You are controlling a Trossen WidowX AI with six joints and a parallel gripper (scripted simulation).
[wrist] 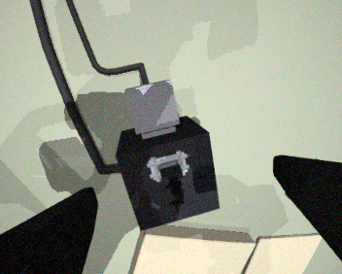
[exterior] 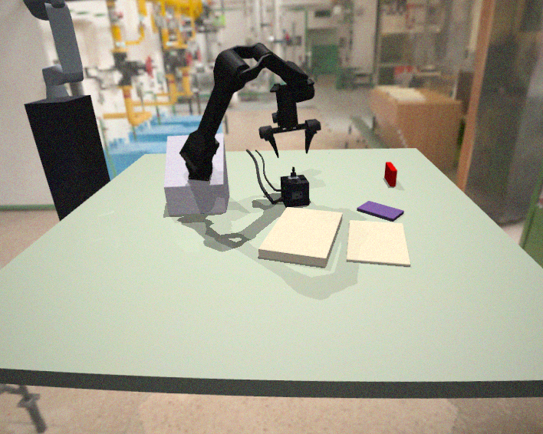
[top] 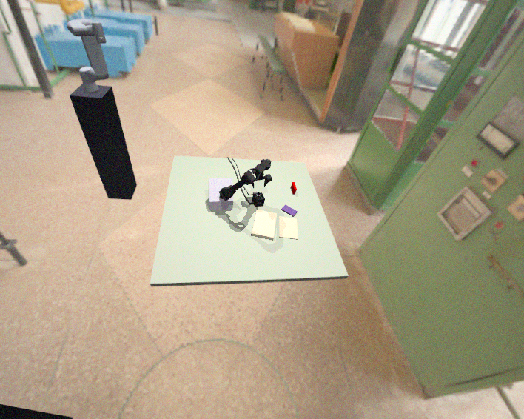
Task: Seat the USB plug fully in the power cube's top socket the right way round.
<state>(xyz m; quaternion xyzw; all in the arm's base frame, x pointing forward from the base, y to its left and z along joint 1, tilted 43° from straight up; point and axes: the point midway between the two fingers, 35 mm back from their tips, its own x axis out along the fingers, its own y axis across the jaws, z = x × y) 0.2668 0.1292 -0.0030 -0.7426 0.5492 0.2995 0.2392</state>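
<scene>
Broadly, the desk (exterior: pixel 122 298) carries two cream slabs (exterior: pixel 302 235) near the middle, a purple tile (exterior: pixel 380 210) and a small red block (exterior: pixel 390 173) to the right, and the black power cube (exterior: pixel 294 189) just beyond the slabs. Above the cube hangs the gripper (exterior: pixel 290 148), spread nearly to its widest and holding nothing. The USB plug (exterior: pixel 293 171) stands up from the cube's top socket, apart from both fingertips. To do this well, I would centre the jaws over the plug, descend straight, close on its sides well above the socket, and lift vertically before turning it, so the light cube and its cables (exterior: pixel 258 170) aren't dragged.
</scene>
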